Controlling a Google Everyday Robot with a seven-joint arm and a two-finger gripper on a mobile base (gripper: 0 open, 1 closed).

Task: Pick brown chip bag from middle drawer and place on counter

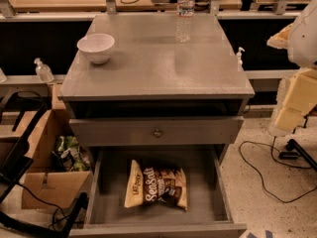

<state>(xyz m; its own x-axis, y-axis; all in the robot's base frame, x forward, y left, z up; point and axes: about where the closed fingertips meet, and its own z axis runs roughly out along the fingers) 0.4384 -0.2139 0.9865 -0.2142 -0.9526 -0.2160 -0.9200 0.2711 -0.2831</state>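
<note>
The brown chip bag (157, 185), cream-yellow and dark brown with white "Sea Salt" lettering, lies flat on the grey floor of the open middle drawer (203, 192), near its centre. The drawer is pulled far out at the bottom of the view. The counter (158, 63) is the grey top of the cabinet above it. My gripper (291, 108) shows as white and pale yellow parts at the right edge, level with the cabinet's upper front. It is well right of the drawer, above the bag, and touches nothing.
A white bowl (96, 47) stands on the counter's left side and a clear water bottle (185, 15) at its back. A closed drawer front with a round knob (157, 132) sits above the open drawer. Cardboard boxes (49, 152) stand left, cables (267, 172) lie on the floor right.
</note>
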